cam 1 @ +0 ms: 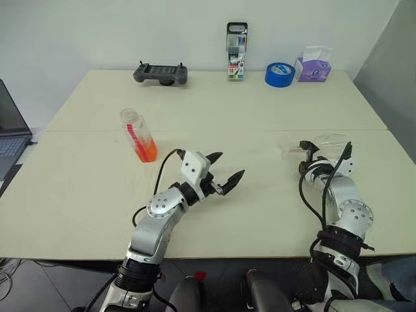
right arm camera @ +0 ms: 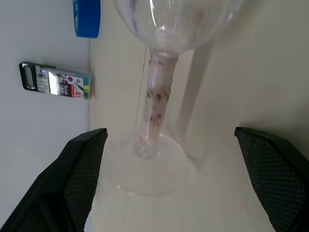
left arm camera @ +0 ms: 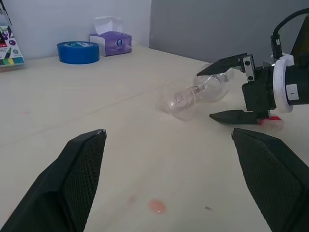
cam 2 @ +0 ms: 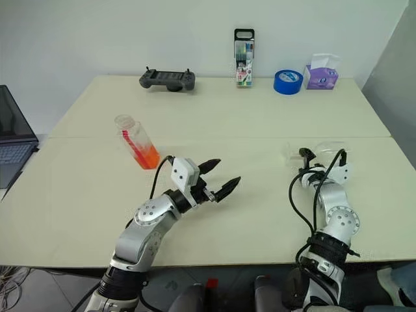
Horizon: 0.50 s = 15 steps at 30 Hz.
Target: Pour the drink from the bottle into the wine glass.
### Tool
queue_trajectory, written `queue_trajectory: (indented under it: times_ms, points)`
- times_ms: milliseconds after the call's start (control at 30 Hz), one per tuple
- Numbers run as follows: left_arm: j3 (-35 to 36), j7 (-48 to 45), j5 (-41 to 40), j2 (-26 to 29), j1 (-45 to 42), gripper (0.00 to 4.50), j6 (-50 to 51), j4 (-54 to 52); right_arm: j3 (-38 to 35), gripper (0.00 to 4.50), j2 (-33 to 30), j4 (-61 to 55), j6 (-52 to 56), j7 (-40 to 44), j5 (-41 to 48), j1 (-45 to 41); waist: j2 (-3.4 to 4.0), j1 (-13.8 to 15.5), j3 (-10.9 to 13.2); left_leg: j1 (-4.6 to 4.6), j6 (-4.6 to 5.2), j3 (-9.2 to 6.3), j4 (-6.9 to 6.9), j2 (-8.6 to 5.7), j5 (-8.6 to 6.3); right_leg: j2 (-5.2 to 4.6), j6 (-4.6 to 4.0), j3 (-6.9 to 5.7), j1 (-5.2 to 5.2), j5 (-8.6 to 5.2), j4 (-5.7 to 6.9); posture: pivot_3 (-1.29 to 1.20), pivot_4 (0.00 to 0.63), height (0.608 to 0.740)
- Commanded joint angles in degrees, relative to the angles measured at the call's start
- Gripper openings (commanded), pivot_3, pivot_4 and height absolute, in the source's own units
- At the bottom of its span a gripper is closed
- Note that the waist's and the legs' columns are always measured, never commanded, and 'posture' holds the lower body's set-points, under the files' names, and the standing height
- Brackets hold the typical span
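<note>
The wine glass point(left arm camera: 198, 94) lies on its side near the right edge of the table point(cam 1: 214, 110), its thin stem point(right arm camera: 158, 99) running between the bowl and the flat round foot point(right arm camera: 147, 169). The right end effector point(cam 1: 325, 153) sits at it with both fingers spread wide, one on each side of the stem, gripping nothing. In the left wrist view its upper finger is over the glass and its lower finger rests close to the table top, but whether either touches the glass I cannot tell.

The bottle point(cam 1: 138, 135) stands well apart, toward the left side of the table, upright, with the drink point(cam 1: 147, 152) pooled orange in its lower part. The left end effector point(cam 1: 222, 174) sits low near the middle of the table, fully open and empty, near the bottle but not touching it.

The glass is likely light, rigid, smooth and brittle, and being round it can roll. The stem looks like the safest place to grip, close under the bowl, with gentle pressure; it must first be stood upright on its foot. The bottle is probably thin plastic that gives when squeezed, so a grip around its mid-body seems best. Its clear mouth point(cam 1: 129, 115) appears to be open.
</note>
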Motion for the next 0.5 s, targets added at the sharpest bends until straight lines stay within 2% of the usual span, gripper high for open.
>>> queue_trajectory:
  times_ms: [33,100,200,333,400,433,500]
  points:
    - [-0.66,0.24,0.08,-0.46,0.18,4.46,-0.18,-2.27,-0.38,4.5,-2.12,5.99,-5.01,5.02,-1.03,-3.99,0.0,-0.02,0.0,0.0,0.0,0.01,-0.01,0.0,0.0,0.01,0.0,0.0,0.0,0.0,0.0,0.0,0.15,0.74]
    - [-1.04,-0.03,0.2,-0.45,0.07,4.46,-0.17,-2.46,-0.35,4.5,-3.24,11.28,-6.96,7.29,-2.22,-5.9,0.01,-0.01,0.01,0.0,0.01,0.02,-0.02,0.01,-0.01,0.02,0.0,0.01,-0.01,0.0,0.0,0.0,0.15,0.74]
    - [-0.72,0.2,0.18,-0.47,-0.46,4.5,0.05,-2.15,0.01,3.87,-4.43,16.58,-9.2,11.03,-3.88,-8.03,0.01,0.0,0.0,0.01,0.02,0.05,-0.02,0.02,-0.01,0.02,-0.01,0.03,0.0,0.0,0.0,0.0,0.15,0.74]
    - [-0.78,0.25,0.63,-0.51,-1.13,4.5,-0.19,-1.52,-0.2,2.45,-6.27,26.74,-13.32,16.26,-6.95,-12.05,0.01,0.0,0.01,0.02,0.02,0.1,-0.01,0.02,-0.01,0.02,-0.01,0.08,-0.01,0.01,0.0,0.0,0.15,0.74]
    - [-0.77,0.23,0.76,-0.44,-1.43,4.5,-0.11,-1.53,-0.27,1.68,-6.38,28.14,-14.35,16.88,-7.86,-12.58,0.02,0.01,0.01,0.02,0.02,0.1,-0.02,0.03,-0.01,0.02,-0.01,0.08,-0.01,0.01,0.0,0.0,0.15,0.74]
    - [-0.7,0.23,0.76,-0.42,-1.55,4.5,-0.05,-1.52,-0.3,1.29,-6.31,28.04,-14.59,16.85,-8.11,-12.61,0.02,0.02,0.01,0.02,0.03,0.09,-0.03,0.03,-0.02,0.02,-0.01,0.06,-0.01,0.01,0.0,0.0,0.15,0.74]
    - [-0.07,0.36,0.9,-0.04,-1.6,4.5,-0.25,-1.41,1.83,0.47,-5.1,20.16,-12.82,16.34,-8.32,-11.04,0.02,0.1,0.01,0.0,0.06,0.08,-0.02,0.03,-0.03,0.01,-0.01,0.06,0.0,0.01,0.0,0.0,0.15,0.74]
